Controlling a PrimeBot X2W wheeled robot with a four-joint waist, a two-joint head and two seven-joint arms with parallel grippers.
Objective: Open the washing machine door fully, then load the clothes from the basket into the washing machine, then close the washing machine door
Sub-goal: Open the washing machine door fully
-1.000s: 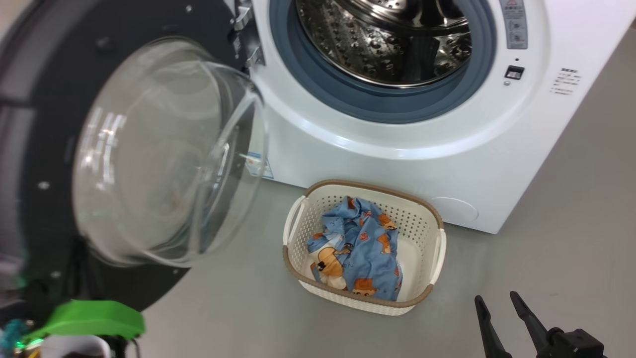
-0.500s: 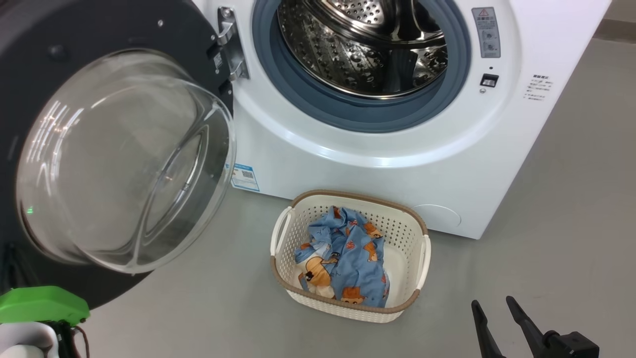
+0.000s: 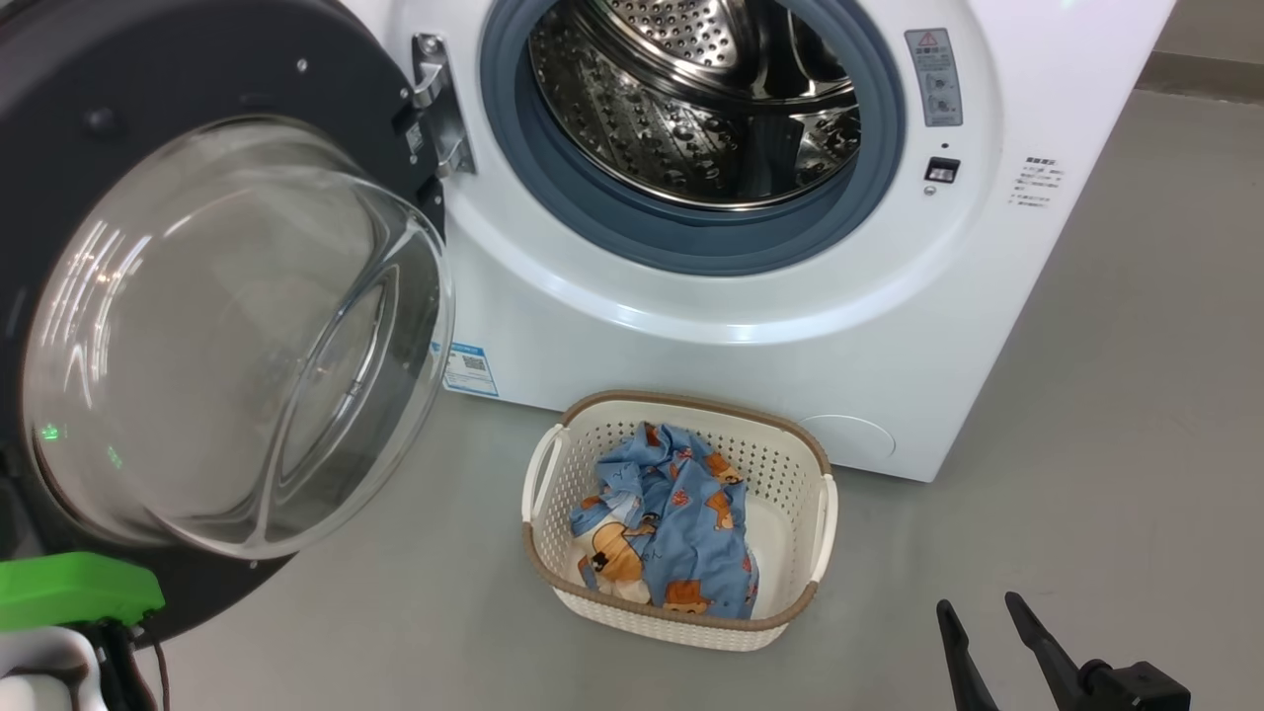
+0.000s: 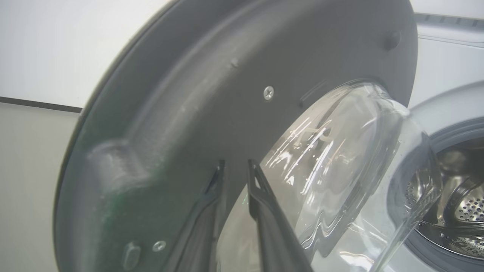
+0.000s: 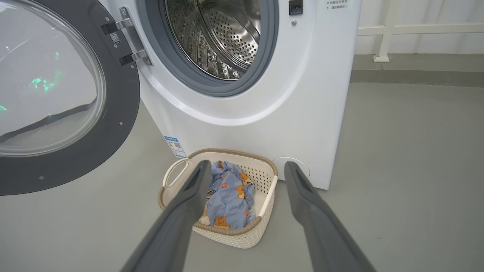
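The washing machine (image 3: 750, 326) stands with its steel drum (image 3: 691, 99) exposed. The washing machine door (image 3: 227, 326) hangs open to the left, glass bowl facing me. In the left wrist view my left gripper (image 4: 235, 166) points at the door's grey inner face (image 4: 181, 94), its fingers a narrow gap apart with nothing between them. The basket (image 3: 681, 513) sits on the floor before the machine and holds the clothes (image 3: 671, 523), blue fabric with orange bears. My right gripper (image 3: 978, 612) hovers open to the right of the basket; its wrist view frames the clothes (image 5: 228, 196) between the fingers.
Grey floor (image 3: 1086, 474) spreads to the right of the machine. A green part of my left arm (image 3: 79, 591) shows below the door. A pale wall with a white rail base (image 5: 382, 56) runs behind the machine's right side.
The head camera has shifted, so the whole picture slid. The door has swung wider, away from the opening. My left fingers have parted slightly. The right gripper holds its place.
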